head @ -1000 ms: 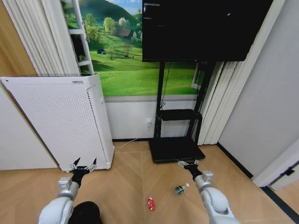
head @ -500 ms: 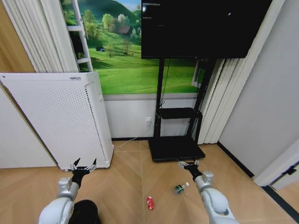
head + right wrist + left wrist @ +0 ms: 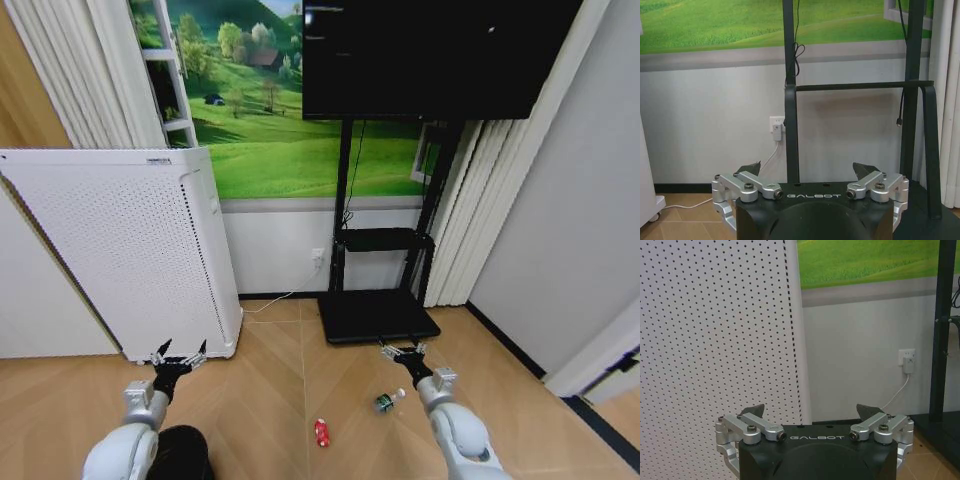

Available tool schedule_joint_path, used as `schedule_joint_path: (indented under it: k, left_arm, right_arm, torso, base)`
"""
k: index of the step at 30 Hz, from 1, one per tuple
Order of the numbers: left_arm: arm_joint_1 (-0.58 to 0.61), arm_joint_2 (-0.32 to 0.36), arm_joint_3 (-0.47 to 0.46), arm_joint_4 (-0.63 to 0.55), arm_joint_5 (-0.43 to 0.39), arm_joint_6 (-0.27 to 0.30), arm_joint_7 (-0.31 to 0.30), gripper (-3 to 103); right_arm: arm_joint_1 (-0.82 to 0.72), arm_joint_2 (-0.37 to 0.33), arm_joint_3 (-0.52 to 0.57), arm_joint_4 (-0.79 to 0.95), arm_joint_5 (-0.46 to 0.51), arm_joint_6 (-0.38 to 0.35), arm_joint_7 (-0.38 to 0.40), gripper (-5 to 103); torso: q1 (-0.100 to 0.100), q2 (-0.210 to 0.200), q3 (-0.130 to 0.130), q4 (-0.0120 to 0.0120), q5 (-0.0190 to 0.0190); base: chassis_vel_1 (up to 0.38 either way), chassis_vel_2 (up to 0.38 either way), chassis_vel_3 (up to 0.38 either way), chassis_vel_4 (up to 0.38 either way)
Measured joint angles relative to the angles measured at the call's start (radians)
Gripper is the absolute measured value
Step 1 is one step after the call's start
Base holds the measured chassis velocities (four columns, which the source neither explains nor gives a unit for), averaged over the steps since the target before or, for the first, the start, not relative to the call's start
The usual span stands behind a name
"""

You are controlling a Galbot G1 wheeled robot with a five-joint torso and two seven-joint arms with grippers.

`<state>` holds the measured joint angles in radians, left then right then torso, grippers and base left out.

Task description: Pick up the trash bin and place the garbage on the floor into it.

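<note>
While both arms hang low at the bottom of the head view, the trash bin point(image 3: 183, 455) sits right at the near edge on the wood floor point(image 3: 270, 400), a dark round shape tucked just beside the left forearm, partly cut off by the frame. Left end effector point(image 3: 179, 352) is spread wide with nothing in it, fingertips pointing toward the foot of the white perforated air purifier point(image 3: 130, 250); the left wrist view shows the same gap between the fingers point(image 3: 755, 411) and that dotted panel beside the white wall ahead. Right end effector point(image 3: 403, 349) is wide open too, holding nothing, aimed at the black TV stand point(image 3: 378, 318); from its wrist cam you get the stand's legs and a wall socket point(image 3: 777, 125) with a plug in it.

Garbage-wise, the red can point(image 3: 321, 432) lies on the floor between the two arms, and the green bottle point(image 3: 387, 402) lies just beside the right wrist, a bit farther out. Beyond that, the big dark TV point(image 3: 440, 60) hangs over the stand, with a green meadow mural point(image 3: 280, 140) on the wall behind.
</note>
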<state>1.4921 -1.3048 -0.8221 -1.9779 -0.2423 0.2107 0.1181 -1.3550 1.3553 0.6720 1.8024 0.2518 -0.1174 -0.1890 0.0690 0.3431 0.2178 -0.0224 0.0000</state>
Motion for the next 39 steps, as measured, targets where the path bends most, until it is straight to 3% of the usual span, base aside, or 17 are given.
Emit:
schedule_joint_path:
  k: [4,7,33,37,39]
  left_arm:
    - [0.000,0.000,0.000,0.001,0.000,0.000,0.000,100]
    - [-0.003,0.000,0.001,0.007,0.001,0.000,0.003,100]
    - [-0.005,-0.011,0.000,0.018,0.006,-0.005,0.006,100]
    - [-0.007,-0.013,0.001,0.023,0.006,-0.019,0.002,100]
    - [-0.013,-0.019,0.004,0.041,0.007,-0.051,-0.012,100]
  right_arm:
    - [0.000,0.001,0.000,-0.002,0.001,0.000,0.001,100]
    - [0.000,0.005,0.000,-0.004,0.002,0.000,0.002,100]
    - [-0.002,0.008,0.003,-0.007,0.003,-0.001,0.005,100]
    - [-0.001,0.006,0.004,-0.007,0.003,-0.003,0.007,100]
    - [0.000,0.007,0.004,-0.009,0.004,-0.003,0.008,100]
  torso:
    - [-0.005,-0.013,-0.008,0.0000,0.0000]
    - [-0.014,-0.048,-0.034,0.0000,0.0000]
    - [-0.043,-0.145,-0.102,0.0001,0.0000]
    - [-0.047,-0.161,-0.114,0.0000,0.0001]
    - [-0.050,-0.171,-0.121,0.0000,0.0000]
  base:
    - [0.000,0.000,0.000,0.000]
    - [0.000,0.000,0.000,0.000]
    - [0.000,0.000,0.000,0.000]
    - [0.000,0.000,0.000,0.000]
    - [0.000,0.000,0.000,0.000]
